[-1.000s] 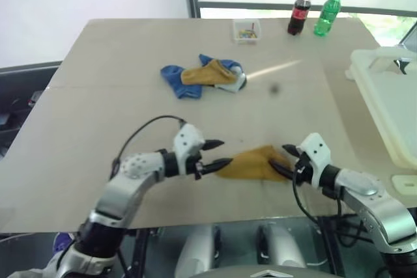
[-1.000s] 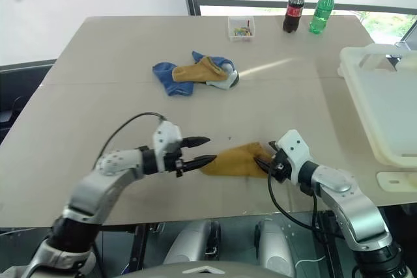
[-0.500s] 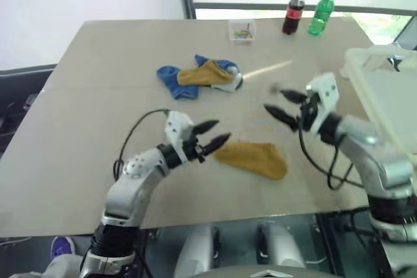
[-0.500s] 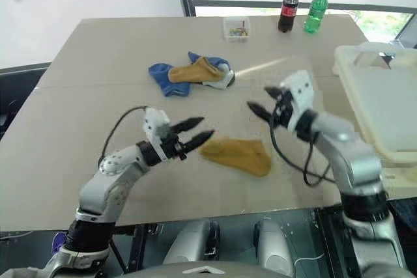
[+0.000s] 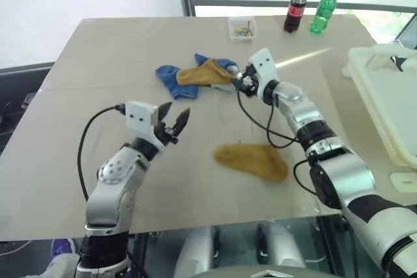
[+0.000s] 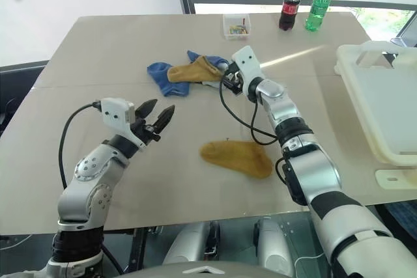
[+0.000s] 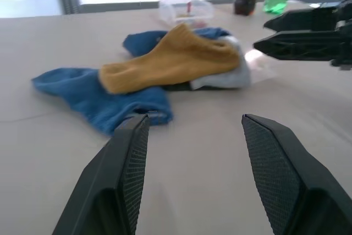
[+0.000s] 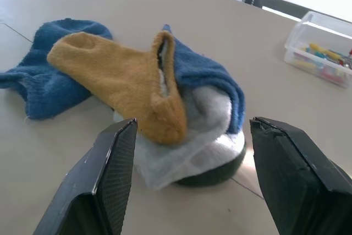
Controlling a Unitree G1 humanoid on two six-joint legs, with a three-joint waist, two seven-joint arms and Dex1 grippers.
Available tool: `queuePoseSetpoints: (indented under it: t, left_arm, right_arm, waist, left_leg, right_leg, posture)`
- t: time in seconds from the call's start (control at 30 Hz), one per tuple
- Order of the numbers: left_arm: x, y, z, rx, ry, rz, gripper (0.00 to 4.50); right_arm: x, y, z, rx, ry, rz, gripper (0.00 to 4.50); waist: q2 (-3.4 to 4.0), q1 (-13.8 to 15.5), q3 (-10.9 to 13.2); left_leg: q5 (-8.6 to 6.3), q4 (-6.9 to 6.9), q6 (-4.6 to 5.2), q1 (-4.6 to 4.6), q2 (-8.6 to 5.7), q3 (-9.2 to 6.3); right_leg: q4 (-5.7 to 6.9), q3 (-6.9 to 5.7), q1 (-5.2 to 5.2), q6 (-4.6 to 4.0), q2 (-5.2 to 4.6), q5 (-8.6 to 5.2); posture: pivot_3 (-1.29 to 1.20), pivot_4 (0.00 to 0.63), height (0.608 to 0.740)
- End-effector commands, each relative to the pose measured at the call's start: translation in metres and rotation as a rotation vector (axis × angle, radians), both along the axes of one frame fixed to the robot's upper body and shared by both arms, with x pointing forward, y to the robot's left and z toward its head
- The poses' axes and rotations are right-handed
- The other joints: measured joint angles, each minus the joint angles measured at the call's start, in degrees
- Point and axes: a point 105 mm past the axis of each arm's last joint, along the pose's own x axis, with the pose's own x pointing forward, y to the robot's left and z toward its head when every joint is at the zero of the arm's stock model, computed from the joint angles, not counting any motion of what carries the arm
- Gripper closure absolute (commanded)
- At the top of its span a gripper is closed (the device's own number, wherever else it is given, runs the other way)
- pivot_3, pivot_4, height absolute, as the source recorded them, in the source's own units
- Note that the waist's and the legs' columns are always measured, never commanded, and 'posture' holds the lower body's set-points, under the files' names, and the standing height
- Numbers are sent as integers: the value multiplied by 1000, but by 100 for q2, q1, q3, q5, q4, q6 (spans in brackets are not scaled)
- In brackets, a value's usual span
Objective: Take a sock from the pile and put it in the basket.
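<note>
The yellow sock (image 5: 253,160) has been released on the table (image 5: 98,63); the right gripper (image 5: 238,83), jaws wide, now reaches the pile (image 5: 199,76), while the left gripper (image 5: 173,122) is raised, open and empty.

Left gripper (image 5: 173,120) raised above the tabletop, pointing forward and roughly level, black fingers (image 7: 127,180) spread apart with nothing between them. Left forearm bent up from the elbow, a black cable looping off the wrist. Right arm stretched far forward and across toward the middle, elbow nearly straight. Right gripper (image 5: 242,83) well ahead of the left one and off to its right, fingers (image 8: 113,180) parted, empty, tips low and aimed leftward. Both wrists capped by white housings.
</note>
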Motion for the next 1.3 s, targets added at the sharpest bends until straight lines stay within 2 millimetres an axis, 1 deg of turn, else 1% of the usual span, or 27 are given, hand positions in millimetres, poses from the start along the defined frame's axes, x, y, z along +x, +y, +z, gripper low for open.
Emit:
queuePoseSetpoints:
  t: [0.03,0.1,0.17,0.23,0.27,0.33,0.37,0.4,0.43,0.47,0.6,0.7,0.73,0.87,0.93,1.03,1.2,1.23,1.27,1.3]
  left_arm:
    - [8,-6,17,25,-27,-2,1704]
    - [17,-12,21,37,-21,-37,1704]
    - [30,-23,26,83,-28,-72,1704]
    - [46,-36,30,110,-24,-85,1704]
    - [56,-41,30,143,-11,-60,1704]
    - [68,-53,29,164,20,-73,1704]
    - [77,-65,29,156,42,-97,1704]
    - [84,-74,29,145,57,-115,1704]
    - [90,-83,29,134,73,-126,1704]
    - [96,-90,28,122,88,-125,1704]
    - [117,-117,26,84,127,-77,1704]
    - [130,-129,25,65,153,-12,1704]
    - [134,-131,23,59,170,21,1704]
    - [146,-135,26,41,170,147,1704]
    - [148,-137,30,18,163,177,1704]
    - [150,-137,29,-12,181,211,1704]
    - [151,-145,30,-36,165,200,1704]
    - [151,-145,29,-42,169,204,2201]
    - [151,-145,29,-47,167,209,2443]
    - [151,-145,29,-50,165,211,2897]
  right_arm:
    - [-24,5,27,42,-172,190,1168]
    - [-42,1,25,21,-205,270,1168]
    - [-61,-11,24,25,-212,298,1168]
    - [-82,-25,23,13,-218,295,1168]
    - [-92,-33,22,5,-212,280,1168]
    - [-109,-46,21,-5,-188,252,1168]
    - [-121,-55,20,-9,-174,225,1168]
    - [-130,-61,20,-11,-159,201,642]
    - [-139,-67,20,-10,-149,175,405]
    - [-147,-72,21,-15,-142,150,29]
    - [-165,-92,22,-37,-140,11,29]
    - [-170,-99,21,-44,-136,-48,29]
    - [-170,-101,21,-42,-135,-67,29]
    - [-170,-106,20,-51,-132,-105,29]
    - [-169,-108,18,-65,-129,-116,29]
    - [-167,-108,17,-68,-125,-119,29]
    - [-162,-106,15,-82,-126,-113,29]
    - [-162,-106,15,-89,-128,-110,0]
    - [-162,-106,15,-93,-130,-109,0]
    - [-162,-106,15,-95,-131,-108,0]
  waist:
    - [-1,14,0]
    - [0,43,0]
    - [0,39,0]
    - [0,74,0]
    - [0,88,0]
    - [0,103,0]
    - [0,103,0]
    - [0,135,0]
    - [0,148,0]
    - [-1,148,0]
    - [-7,148,2]
    - [-9,146,4]
    - [-12,135,6]
    - [-17,146,9]
    - [-19,147,10]
    - [-20,149,10]
    - [-21,149,11]
    - [-21,148,11]
    - [-21,149,11]
    - [-21,149,11]
  left_leg:
    - [0,0,0,0,0,-1]
    - [0,0,-1,0,1,-10]
    - [0,1,-1,3,1,-12]
    - [0,4,-1,5,-1,-13]
    - [0,4,-1,4,-2,-15]
    - [1,6,-1,4,-3,-12]
    - [0,6,-1,5,-3,-12]
    - [1,6,-1,5,-1,-11]
    - [1,6,-1,4,-2,-14]
    - [1,7,0,4,-2,-13]
    - [-9,13,16,4,-6,-8]
    - [-14,15,25,4,-7,-10]
    - [-14,15,25,3,-8,-13]
    - [-16,17,28,2,-9,-11]
    - [-16,17,28,1,-7,-12]
    - [-16,17,28,-1,-6,-12]
    - [-15,18,27,-1,-7,-11]
    - [-15,18,27,-1,-8,-11]
    - [-15,18,27,-1,-8,-11]
    - [-15,18,27,-1,-8,-11]
  right_leg:
    - [1,-1,0,0,0,0]
    - [6,-10,1,0,0,0]
    - [8,-12,4,1,0,1]
    - [13,-14,9,1,-1,1]
    - [13,-15,10,1,-2,1]
    - [13,-14,9,1,-1,1]
    - [13,-13,9,1,0,0]
    - [12,-12,9,1,2,0]
    - [12,-15,10,1,3,0]
    - [9,-15,10,2,4,0]
    - [6,-12,12,4,4,-1]
    - [6,-12,12,5,8,-1]
    - [6,-15,12,5,9,-1]
    - [4,-13,12,6,8,-2]
    - [4,-13,12,6,7,-2]
    - [3,-14,12,6,5,-2]
    - [3,-14,12,6,5,-2]
    - [3,-14,12,6,5,-1]
    - [3,-14,12,6,5,-2]
    - [3,-14,12,6,5,-2]
  posture:
    - [0,150,732]
    - [0,150,732]
    - [0,150,732]
    - [0,150,732]
    - [0,150,732]
    - [0,150,732]
    - [0,150,732]
    - [0,150,732]
    - [0,150,732]
    - [0,150,732]
    - [0,150,732]
    - [0,150,732]
    - [0,150,732]
    - [0,150,732]
    - [0,150,732]
    - [0,150,732]
    - [0,150,732]
    - [0,150,732]
    - [0,150,732]
    - [0,150,732]
